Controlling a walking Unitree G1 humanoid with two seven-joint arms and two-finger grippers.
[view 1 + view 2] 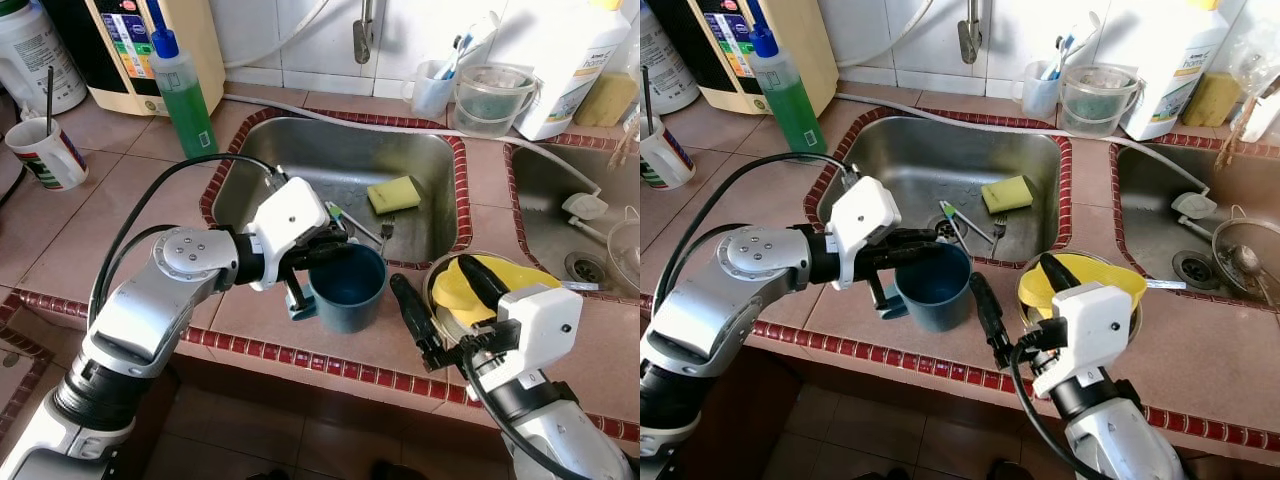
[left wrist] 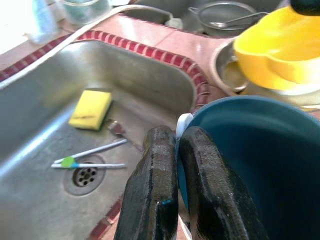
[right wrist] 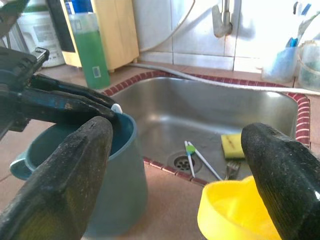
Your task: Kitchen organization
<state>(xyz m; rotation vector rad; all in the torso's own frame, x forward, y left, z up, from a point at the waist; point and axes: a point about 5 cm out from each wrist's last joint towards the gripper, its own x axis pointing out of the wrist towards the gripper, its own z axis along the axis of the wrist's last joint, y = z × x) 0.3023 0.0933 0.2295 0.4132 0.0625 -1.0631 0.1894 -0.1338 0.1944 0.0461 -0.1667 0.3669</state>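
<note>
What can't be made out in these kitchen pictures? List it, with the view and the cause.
- Inside bottom of the blue mug: head views, hidden by its own wall and the left gripper shut on its rim.
- Contents of the metal bowl: head views, covered by the yellow cup.
- Label print on the green bottle: too small.
- White jug: top cut off by the edge.

Open counter left of the blue mug, yellow bowl crowding its right, sink basin behind seemingly mostly free

Blue mug stands upright on the tiled counter (handle leftward) beside the sink's front rim.
</note>
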